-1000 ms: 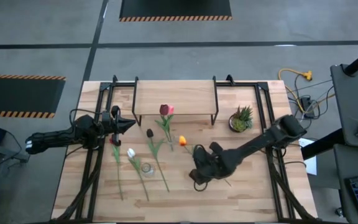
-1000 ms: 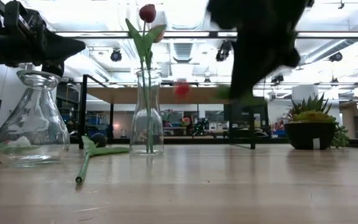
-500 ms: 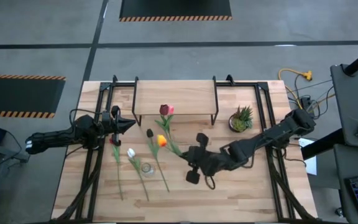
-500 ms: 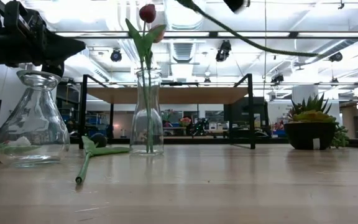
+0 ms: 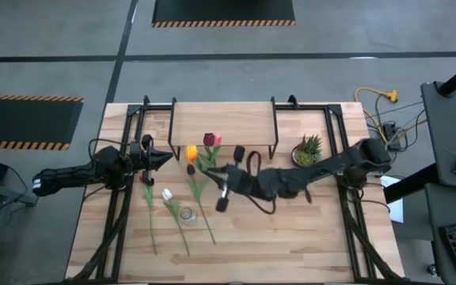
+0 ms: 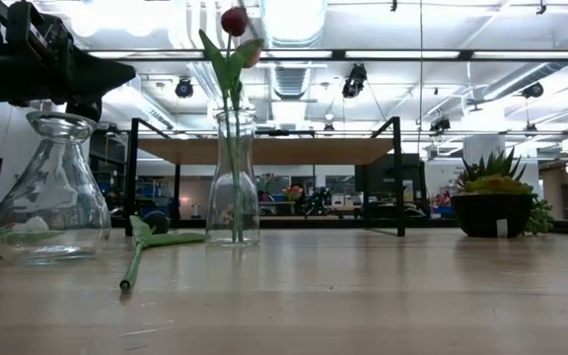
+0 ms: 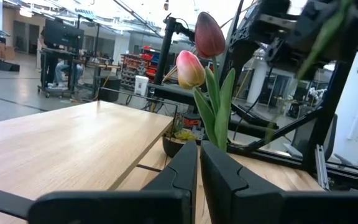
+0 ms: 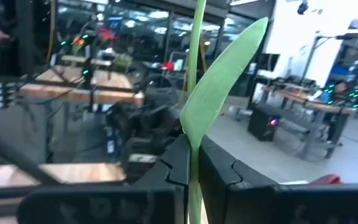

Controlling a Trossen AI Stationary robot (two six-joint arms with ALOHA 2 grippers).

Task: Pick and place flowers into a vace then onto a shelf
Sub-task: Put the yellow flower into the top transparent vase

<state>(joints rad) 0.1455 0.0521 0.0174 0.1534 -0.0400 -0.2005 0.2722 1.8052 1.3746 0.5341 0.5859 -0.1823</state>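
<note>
My right gripper (image 5: 222, 179) is over the table's middle, shut on an orange-yellow tulip (image 5: 191, 153) whose head hangs in the air beside the tall glass vase (image 6: 235, 177). That vase stands in front of the shelf (image 5: 222, 124) and holds a maroon tulip (image 7: 209, 34) and a pink one (image 7: 190, 68). A red (image 5: 143, 178), a white (image 5: 166, 194) and a dark tulip (image 5: 190, 169) lie flat on the table by a bulbous empty vase (image 6: 49, 192). My left gripper (image 5: 161, 158) waits shut, left of the tall vase. My right gripper pinches the orange-yellow tulip's green stem (image 8: 194, 134) between its two fingers, just where a long leaf (image 8: 222, 81) branches off. The fingers come roughly level from the table's right. The flower is lifted clear of the table, its head pointing away toward the tall vase.
A small spiky potted plant (image 5: 309, 150) stands right of the shelf, close to my right arm. Black frame rails run along both table sides (image 5: 125, 214). The near half of the tabletop (image 5: 291, 245) carries the lying tulips' stems and the bulbous vase.
My right gripper has risen from the table with the orange-yellow tulip and swung left and toward the far edge, up to the tall vase, leaving the low view. The tulip is lifted clear, and its head has travelled from mid-table to beside the vase.
</note>
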